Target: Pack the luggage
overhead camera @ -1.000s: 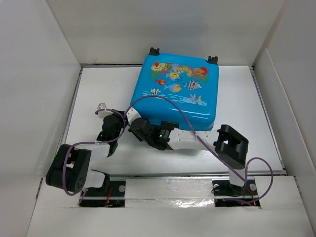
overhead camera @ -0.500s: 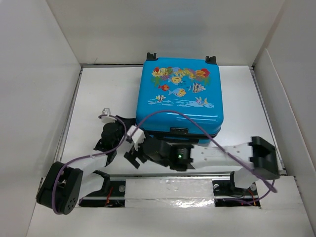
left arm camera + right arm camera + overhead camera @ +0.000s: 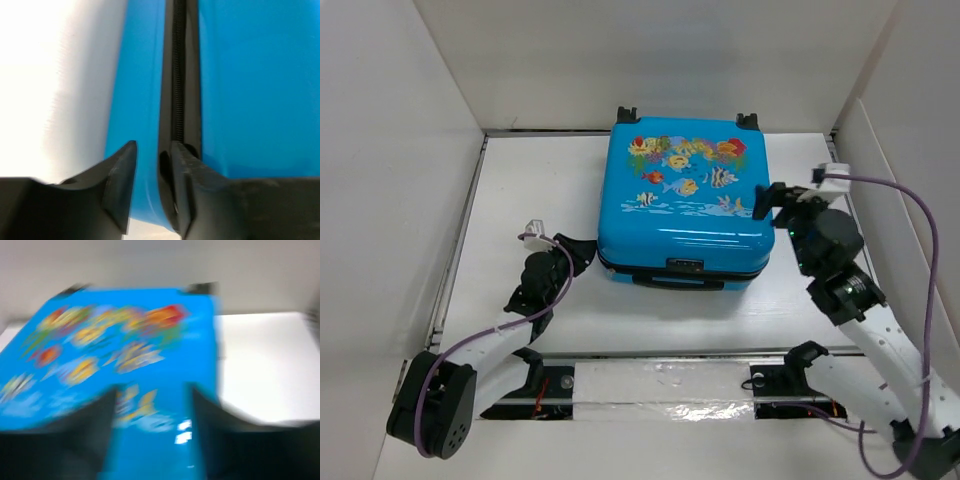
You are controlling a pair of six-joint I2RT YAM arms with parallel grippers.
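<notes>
The blue suitcase (image 3: 682, 210) lay closed on the table (image 3: 520, 180). The left gripper (image 3: 152, 147), fingers slightly apart, sat at its zipper (image 3: 178, 70) — the right gripper (image 3: 150, 400) hung wide over its edge. The zipper needed a slow, straight pull.

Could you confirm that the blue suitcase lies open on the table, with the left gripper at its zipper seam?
Not quite: the suitcase lies closed, printed shell up, as the top external view shows. The left gripper is at its zipper seam.

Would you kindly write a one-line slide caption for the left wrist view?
Left gripper, fingers slightly apart, close against the blue luggage at its black zipper.
</notes>
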